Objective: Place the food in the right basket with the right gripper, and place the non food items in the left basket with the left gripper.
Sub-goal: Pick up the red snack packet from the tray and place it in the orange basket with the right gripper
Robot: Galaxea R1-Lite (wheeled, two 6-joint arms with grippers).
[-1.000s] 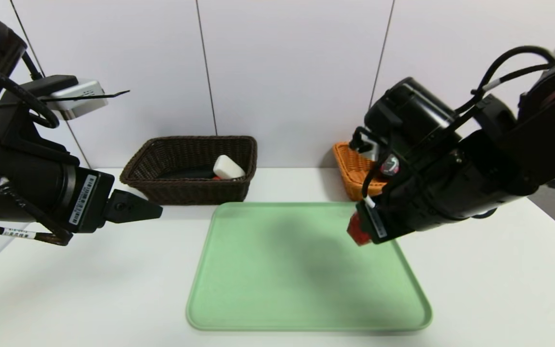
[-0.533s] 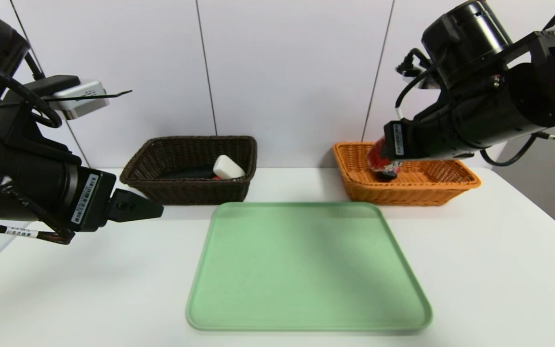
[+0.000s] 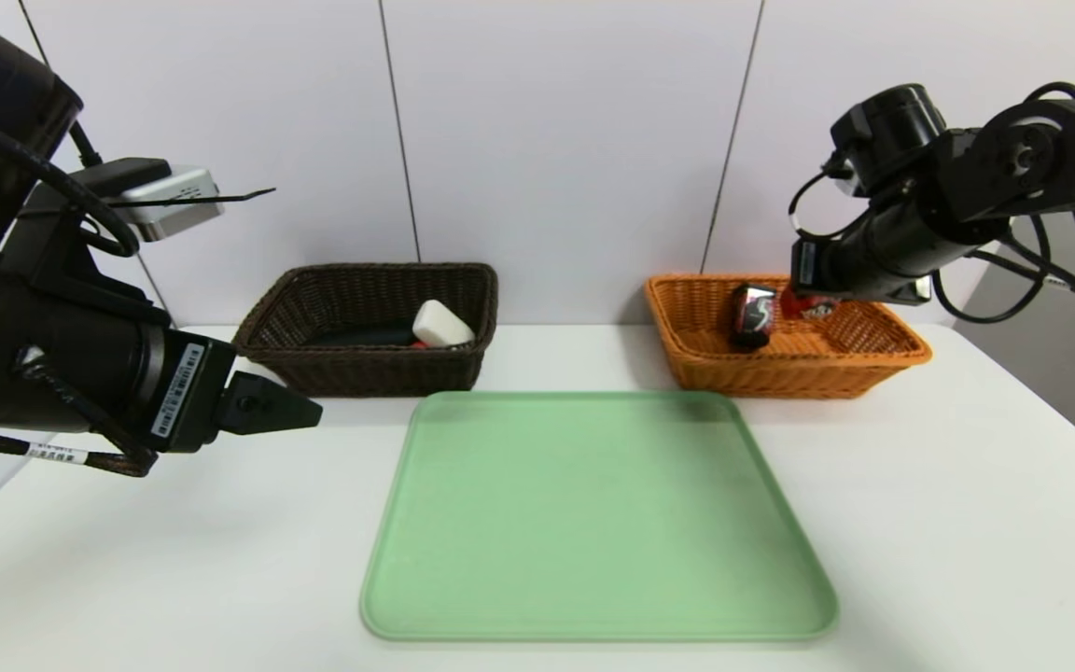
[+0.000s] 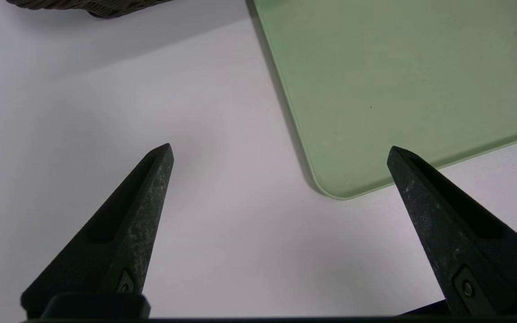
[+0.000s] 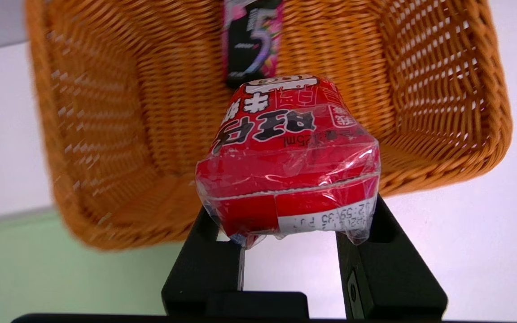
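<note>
Presently, carry: right gripper has its jaws clamped on a red shrink-wrapped drink carton, which stands out ahead of the jaws above the right basket.
Grip: jaws pinch only the carton's near end; most of the pack overhangs beyond the tips.
Slip risk: the plastic wrap looks slick and loose, so the carton could slide or pivot out of the jaws early.
Drop zone: basket floor lies ahead of and below the jaws; the rim nearest the jaws sits just under the carton's gripped end. Releasing now might catch that rim and tip the carton onto the worktop.
Neighbour: a dark snack pack leans against the basket's far wall, beyond the carton. A drop onto it may knock it flat or leave the carton propped.
Left side: left gripper hangs with jaws spread wide and empty, over the worktop beside the green tray.
Sorted already: white block and other non food items rest in the left basket, ahead of the left jaws.
</note>
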